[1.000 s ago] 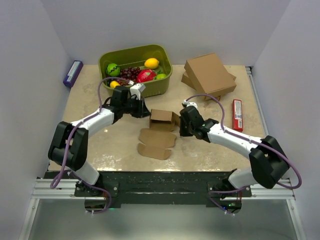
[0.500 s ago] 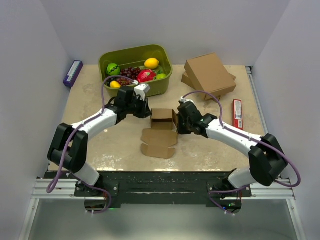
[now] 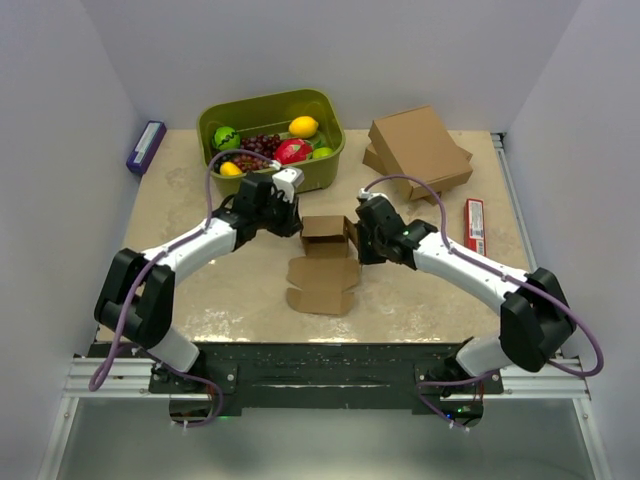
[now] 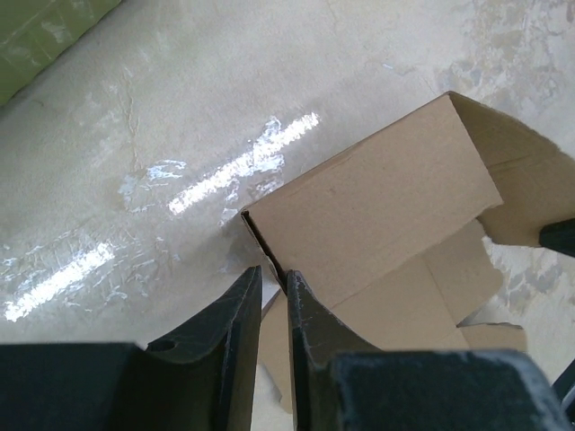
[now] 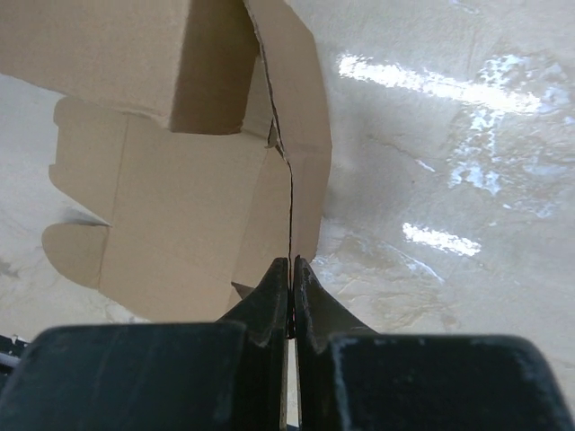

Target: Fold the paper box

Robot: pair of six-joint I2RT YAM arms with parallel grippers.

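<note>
Mid-table, between the two arms, sits the paper box, half formed: its back part stands up as a shallow tray, while the long front flap lies flat on the table toward the near edge. On one side the left gripper has its fingers drawn to a slim gap. The thin left wall of the box runs down into that gap, so it looks pinched there. On the other side the right gripper has its fingers pressed together on the edge of the right side flap, which stands up off the table. The step in hand seems to be raising and squaring the side walls, one arm at each end. The next move probably calls for turning the side flaps inward and holding them upright, then bringing the front flap up and over to tuck in; thin card may crease if pulled sideways
</note>
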